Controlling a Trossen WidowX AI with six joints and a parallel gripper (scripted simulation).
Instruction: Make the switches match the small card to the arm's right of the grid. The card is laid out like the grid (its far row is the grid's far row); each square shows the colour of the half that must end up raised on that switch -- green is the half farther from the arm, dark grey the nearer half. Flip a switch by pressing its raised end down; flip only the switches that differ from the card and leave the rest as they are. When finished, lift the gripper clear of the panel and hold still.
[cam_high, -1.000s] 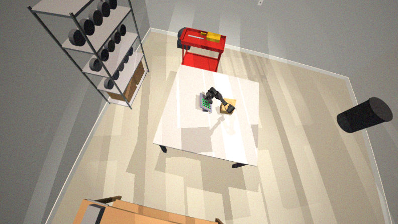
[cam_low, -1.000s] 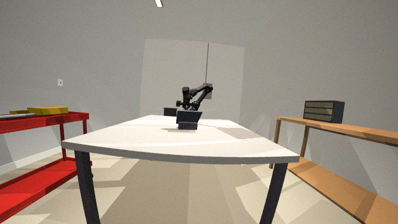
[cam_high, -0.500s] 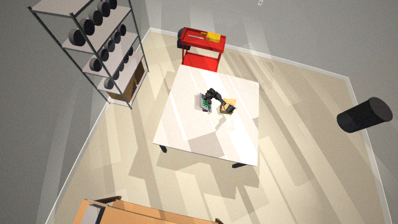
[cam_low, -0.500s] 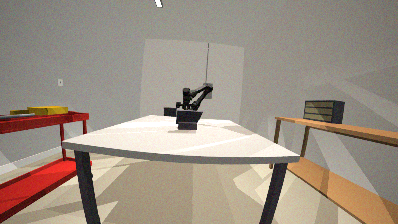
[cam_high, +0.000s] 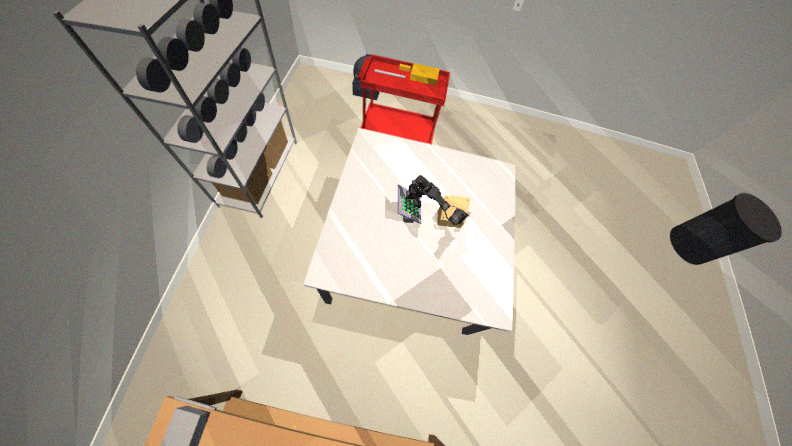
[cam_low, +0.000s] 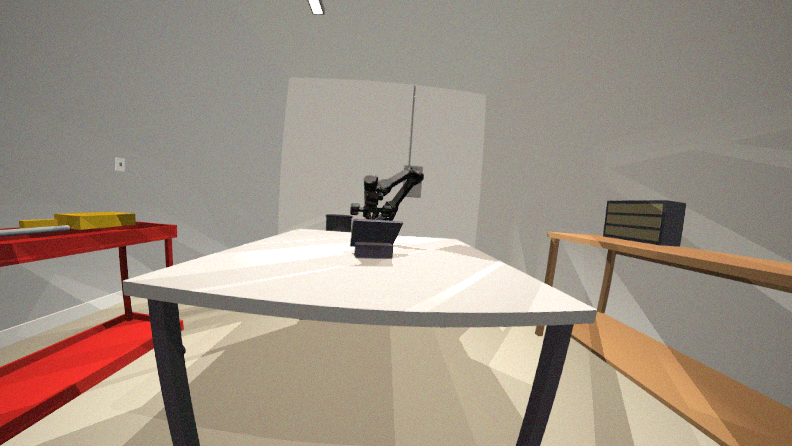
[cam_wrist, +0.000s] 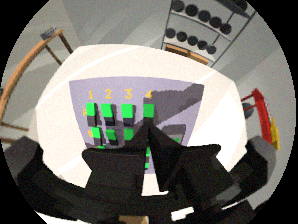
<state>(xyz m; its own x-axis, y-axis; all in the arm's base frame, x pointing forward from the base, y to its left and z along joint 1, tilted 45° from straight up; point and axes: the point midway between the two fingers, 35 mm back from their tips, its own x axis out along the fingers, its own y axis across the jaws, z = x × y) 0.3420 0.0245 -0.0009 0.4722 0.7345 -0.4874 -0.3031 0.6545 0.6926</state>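
The lilac-grey switch panel (cam_high: 415, 217) (cam_wrist: 79, 96) stands tilted on the white table (cam_high: 387, 265) (cam_low: 332, 277); the exterior view shows only its dark back (cam_low: 375, 237). It carries a grid of rocker switches (cam_wrist: 108, 112) with green and dark grey halves, under yellow column numbers. My gripper (cam_high: 411, 196) (cam_low: 370, 213) (cam_wrist: 147, 124) is shut and empty. Its tip points down close over the right-hand columns of the grid, below the far row. The fingers hide the nearer switches on that side and most of the small card.
The arm's base sits on a wooden block (cam_high: 455, 206) right of the panel. A red cart (cam_high: 403, 94) (cam_low: 83, 238) stands beyond the table, a shelf rack (cam_high: 210, 99) to the left, a wooden bench with a drawer box (cam_low: 645, 221) and a black bin (cam_high: 723, 228) aside.
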